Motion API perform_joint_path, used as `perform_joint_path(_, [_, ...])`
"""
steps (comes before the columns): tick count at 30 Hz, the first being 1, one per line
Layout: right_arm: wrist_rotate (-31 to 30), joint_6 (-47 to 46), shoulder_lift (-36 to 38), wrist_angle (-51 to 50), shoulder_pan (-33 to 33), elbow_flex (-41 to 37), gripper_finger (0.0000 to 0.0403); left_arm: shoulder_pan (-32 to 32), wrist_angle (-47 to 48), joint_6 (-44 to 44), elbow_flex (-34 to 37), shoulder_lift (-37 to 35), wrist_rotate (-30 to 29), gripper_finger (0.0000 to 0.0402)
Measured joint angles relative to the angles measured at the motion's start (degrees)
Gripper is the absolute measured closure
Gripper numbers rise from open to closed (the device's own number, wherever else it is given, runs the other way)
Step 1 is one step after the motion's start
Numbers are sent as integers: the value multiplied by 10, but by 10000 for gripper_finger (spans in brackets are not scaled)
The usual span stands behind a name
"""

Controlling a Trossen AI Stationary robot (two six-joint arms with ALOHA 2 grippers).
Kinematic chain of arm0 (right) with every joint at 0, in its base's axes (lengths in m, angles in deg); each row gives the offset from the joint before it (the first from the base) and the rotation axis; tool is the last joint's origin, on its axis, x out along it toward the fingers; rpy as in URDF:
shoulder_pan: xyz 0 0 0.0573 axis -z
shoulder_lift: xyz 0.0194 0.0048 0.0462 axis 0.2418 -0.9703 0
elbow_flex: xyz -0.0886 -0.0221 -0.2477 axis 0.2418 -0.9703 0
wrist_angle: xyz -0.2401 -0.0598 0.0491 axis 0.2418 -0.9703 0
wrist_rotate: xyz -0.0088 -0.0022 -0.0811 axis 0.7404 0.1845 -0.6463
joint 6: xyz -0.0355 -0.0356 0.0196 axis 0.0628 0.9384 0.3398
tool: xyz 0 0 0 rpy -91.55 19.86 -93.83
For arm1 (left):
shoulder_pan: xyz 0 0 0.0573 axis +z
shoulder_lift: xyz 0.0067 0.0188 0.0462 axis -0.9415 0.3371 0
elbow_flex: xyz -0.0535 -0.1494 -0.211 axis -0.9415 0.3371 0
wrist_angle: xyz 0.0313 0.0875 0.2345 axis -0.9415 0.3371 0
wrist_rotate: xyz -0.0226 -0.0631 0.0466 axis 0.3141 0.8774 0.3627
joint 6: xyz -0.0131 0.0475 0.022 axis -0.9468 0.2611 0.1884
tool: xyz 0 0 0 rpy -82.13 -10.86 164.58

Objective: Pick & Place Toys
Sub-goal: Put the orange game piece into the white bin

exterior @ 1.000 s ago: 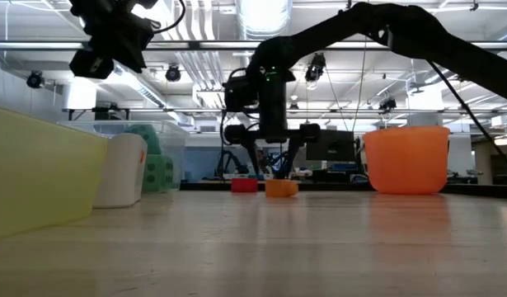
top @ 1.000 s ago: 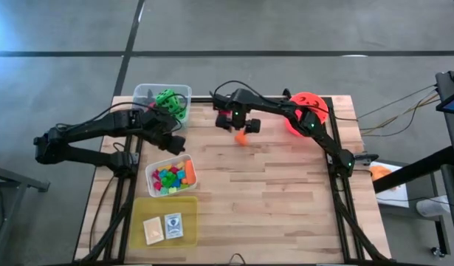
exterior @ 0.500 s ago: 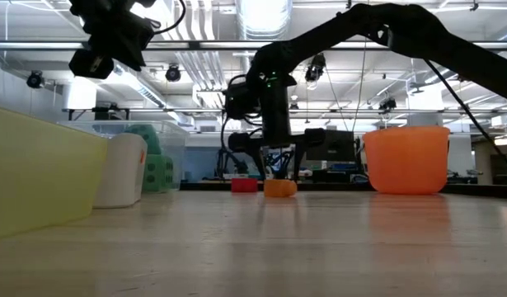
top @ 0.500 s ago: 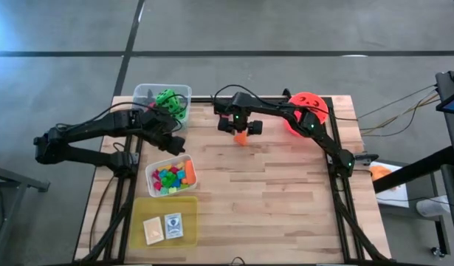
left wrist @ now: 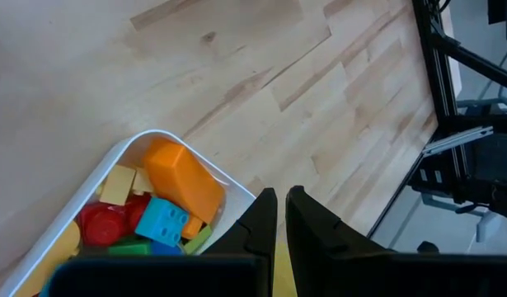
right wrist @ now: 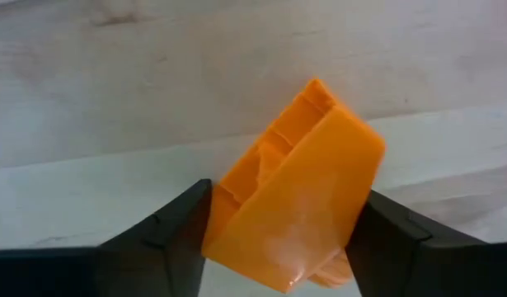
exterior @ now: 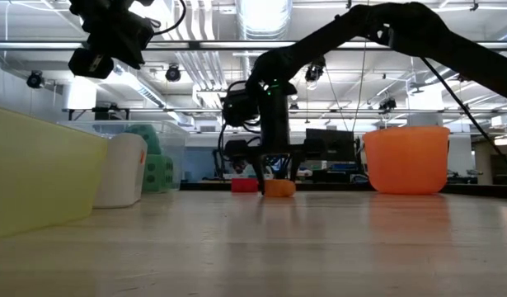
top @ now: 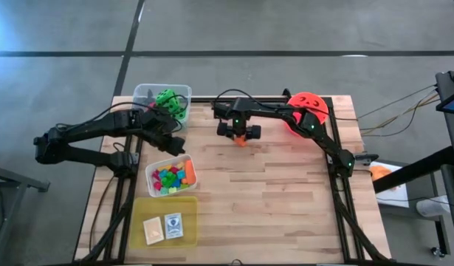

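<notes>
Right claw (top: 239,137) lowered onto orange block (right wrist: 296,191) at bench (top: 286,192) twelve o'clock, fingers now clenching; pickup imminent. Left claw (left wrist: 279,216) clenched, empty.

The bench (top: 271,192) is pale, matt wood planks. The orange block (right wrist: 294,198) looks like smooth, slightly glossy plastic; the tub (left wrist: 195,157) is white plastic.

Looks like a robotics lab or workshop space: bare concrete floor (top: 286,29), exposed ceiling ducts and strip lights (exterior: 261,16), monitors (exterior: 327,147) at the back, and a butcher-block table (top: 271,192) on a metal frame.
</notes>
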Motion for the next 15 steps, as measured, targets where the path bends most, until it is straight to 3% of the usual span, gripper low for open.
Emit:
perform_joint_path(2, [0,6,0,0,-1,0,194,0,0,0,0,0,1,375])
perform_joint_path(10, [-3,71,3,1,-9,-1,194,0,1,0,0,0,15,375])
perform_joint_path(15, [-17,149,20,5,-25,15,194,-1,2,56,0,-5,64,375])
